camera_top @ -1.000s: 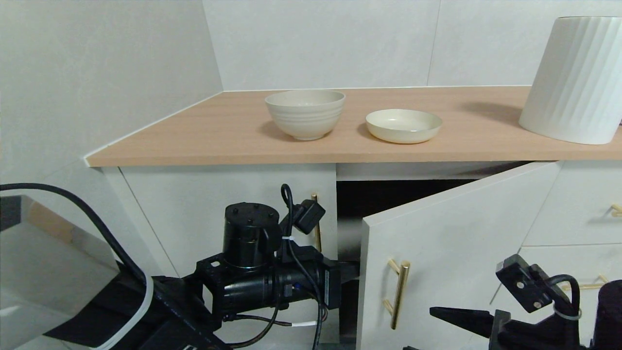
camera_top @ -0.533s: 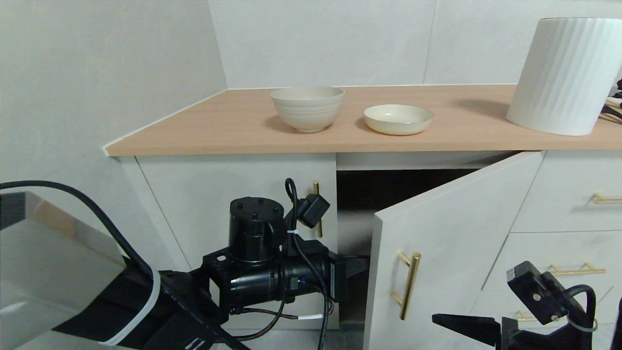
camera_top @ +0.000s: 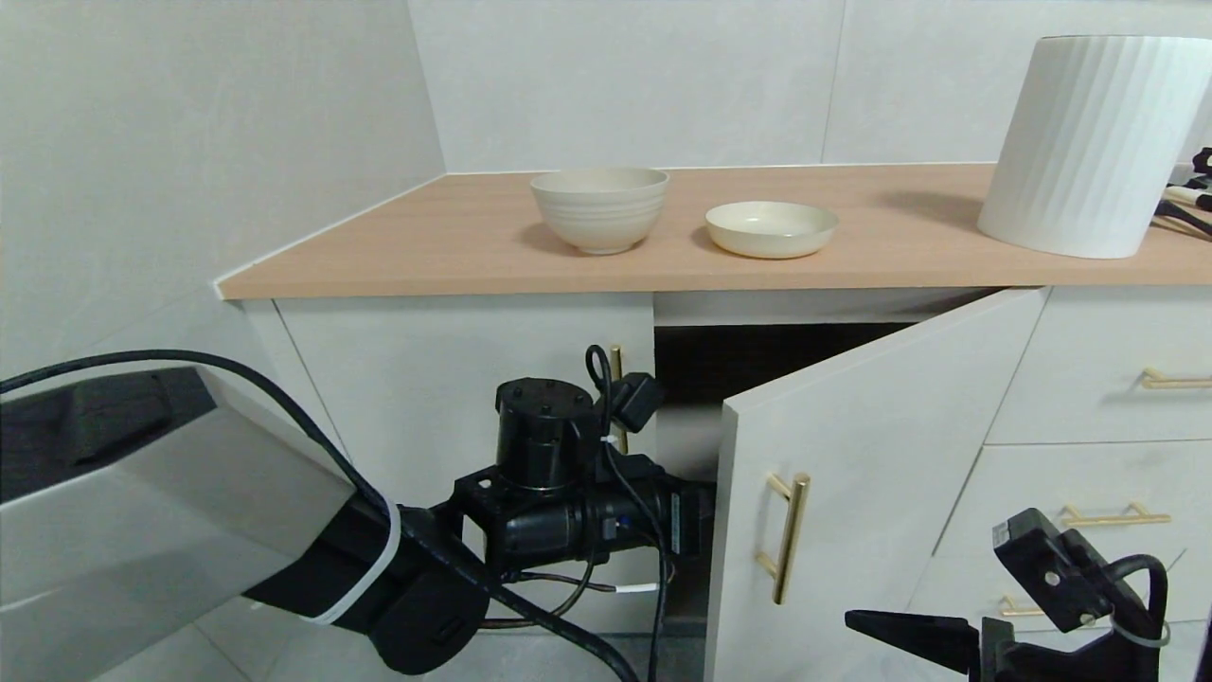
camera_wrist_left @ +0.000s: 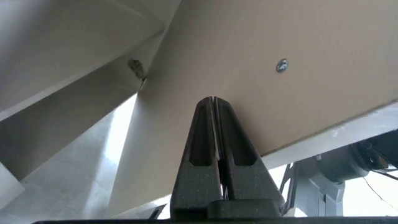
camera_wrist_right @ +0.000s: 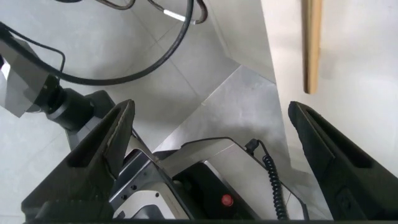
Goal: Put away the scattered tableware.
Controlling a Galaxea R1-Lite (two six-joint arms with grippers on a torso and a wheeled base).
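A cream ribbed bowl (camera_top: 599, 208) and a shallow cream dish (camera_top: 771, 228) stand side by side on the wooden countertop (camera_top: 426, 251). Below them a white cabinet door (camera_top: 852, 445) with a gold handle (camera_top: 784, 538) stands partly open, and the inside is dark. My left gripper (camera_top: 699, 516) sits low at the door's free edge, its tip behind the door. In the left wrist view it (camera_wrist_left: 212, 101) is shut, empty, and close to the door's inner face (camera_wrist_left: 298, 68). My right gripper (camera_wrist_right: 211, 130) hangs open and empty well above the floor, in front of the door handle (camera_wrist_right: 311, 43).
A tall white ribbed container (camera_top: 1094, 142) stands at the counter's right end, with dark utensils (camera_top: 1188, 189) beside it. Drawers with gold handles (camera_top: 1174, 379) lie right of the open door. A shut cabinet door (camera_top: 454, 379) is to the left, and walls close the left corner.
The head camera has shifted, so the counter looks farther off. My left arm has moved right toward the door's free edge, and its gripper tip is now behind it. The tableware has not moved.
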